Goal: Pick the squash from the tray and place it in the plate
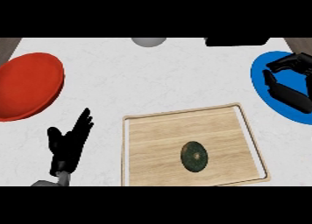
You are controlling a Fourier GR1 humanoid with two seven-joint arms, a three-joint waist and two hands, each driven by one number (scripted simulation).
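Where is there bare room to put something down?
The counter's middle, between red plate, blue plate and wooden tray, is bare; so is the tray around the squash. Crowded: the right hand covers part of the blue plate.

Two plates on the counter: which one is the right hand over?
The blue plate, at the view's right edge; the right hand partly covers it. The red plate lies at the far left with nothing above it.

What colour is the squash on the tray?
Squash: dark green, brownish centre; head view.
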